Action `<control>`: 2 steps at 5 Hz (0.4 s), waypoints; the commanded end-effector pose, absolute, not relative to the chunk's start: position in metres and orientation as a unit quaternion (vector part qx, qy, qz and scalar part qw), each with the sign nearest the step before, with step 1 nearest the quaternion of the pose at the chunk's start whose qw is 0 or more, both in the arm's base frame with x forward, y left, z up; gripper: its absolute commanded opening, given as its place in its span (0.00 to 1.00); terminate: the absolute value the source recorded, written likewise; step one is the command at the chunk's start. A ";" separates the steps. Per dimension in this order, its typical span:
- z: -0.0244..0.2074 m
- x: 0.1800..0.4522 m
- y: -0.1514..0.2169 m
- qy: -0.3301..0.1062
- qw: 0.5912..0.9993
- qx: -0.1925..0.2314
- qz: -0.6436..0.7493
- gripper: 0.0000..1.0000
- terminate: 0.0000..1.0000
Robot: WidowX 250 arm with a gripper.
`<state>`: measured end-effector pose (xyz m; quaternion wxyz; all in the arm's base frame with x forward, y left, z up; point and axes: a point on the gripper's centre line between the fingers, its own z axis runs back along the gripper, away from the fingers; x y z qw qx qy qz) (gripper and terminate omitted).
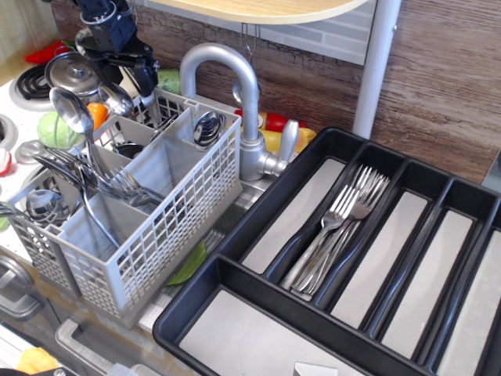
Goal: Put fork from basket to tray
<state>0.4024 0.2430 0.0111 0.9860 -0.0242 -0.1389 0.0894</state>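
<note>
Because only one view is given, the gripper (pixel 135 74) reads as a dark shape poised over the far corner of the basket (pixel 180 196), and whether its jaws are spread or pinching anything cannot be told. The fork (pixel 129 186) likeliest to be taken stands tines-up in a far end compartment, well apart from the tray (pixel 235 235). It should prove light, stiff and slippery steel; a grip just below the tines seems soundest.
</note>
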 end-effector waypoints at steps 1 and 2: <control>0.035 0.410 0.244 -0.190 0.976 -0.021 0.108 0.00 0.00; 0.046 0.400 0.233 -0.186 0.974 -0.009 0.131 0.00 0.00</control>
